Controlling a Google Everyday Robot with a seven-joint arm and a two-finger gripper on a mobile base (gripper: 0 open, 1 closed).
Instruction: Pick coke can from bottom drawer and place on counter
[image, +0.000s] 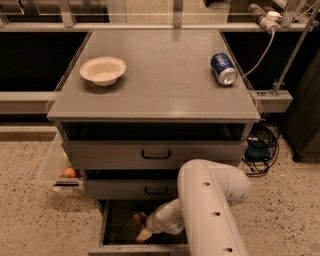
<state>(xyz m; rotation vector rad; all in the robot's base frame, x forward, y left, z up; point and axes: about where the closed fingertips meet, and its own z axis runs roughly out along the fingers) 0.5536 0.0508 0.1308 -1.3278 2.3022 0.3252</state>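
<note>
The bottom drawer (107, 231) is pulled open at the foot of the grey cabinet, and its inside is dark. My white arm reaches down into it. My gripper (142, 227) is inside the drawer, left of centre. A small reddish-brown shape (138, 217) sits right at the gripper's tip and may be the coke can; most of it is hidden. The counter (160, 85) is the flat grey top of the cabinet, well above the gripper.
A white bowl (102, 70) stands on the counter's left. A blue soda can (223, 68) lies on its right. Two wider drawers with black handles (156, 155) sit above the bottom one. A clear bin with an orange fruit (69, 172) stands left of the cabinet. Cables lie on the floor at right.
</note>
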